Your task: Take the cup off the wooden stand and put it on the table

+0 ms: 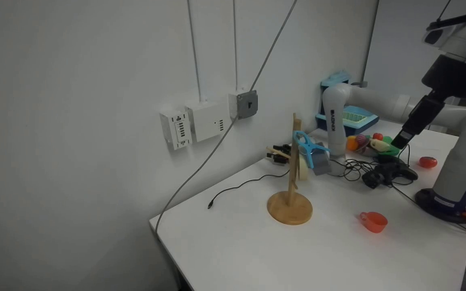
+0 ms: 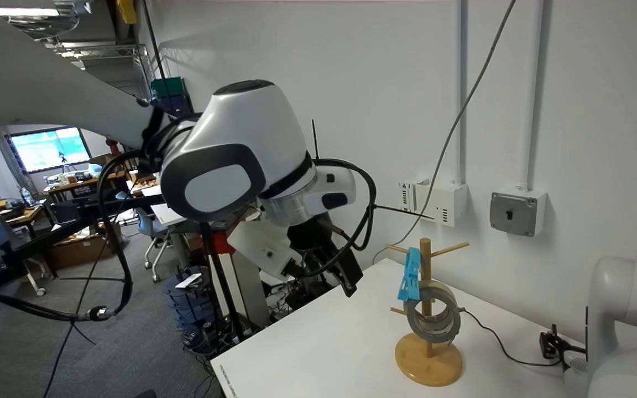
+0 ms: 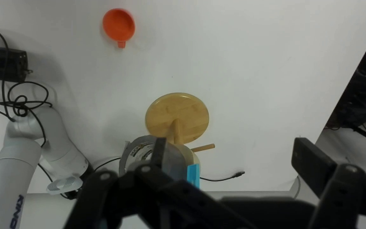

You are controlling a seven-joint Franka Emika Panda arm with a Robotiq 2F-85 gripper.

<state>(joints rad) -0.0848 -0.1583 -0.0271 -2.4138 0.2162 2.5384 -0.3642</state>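
Cup (image 1: 373,223) down on table (image 1: 334,258), apart from wooden stand (image 1: 290,208); gripper (image 3: 229,149) released

Jaws: released. In the wrist view they stand wide apart, one of them partly masking what hangs on the stand. In both exterior views the gripper is up in the air, apart from the stand.

Cup: red-orange, upright, resting on the table well apart from the stand's round base, handle roughly on the side facing the stand.

Stand: upright. Tape rolls (image 2: 454,317) and a blue clip (image 2: 410,276) hang on it.

Around the stand: black cable (image 1: 245,184) on the table, between stand and wall (image 1: 95,121). Pale second arm (image 1: 405,106), well apart from the stand, on the cup's side of it.
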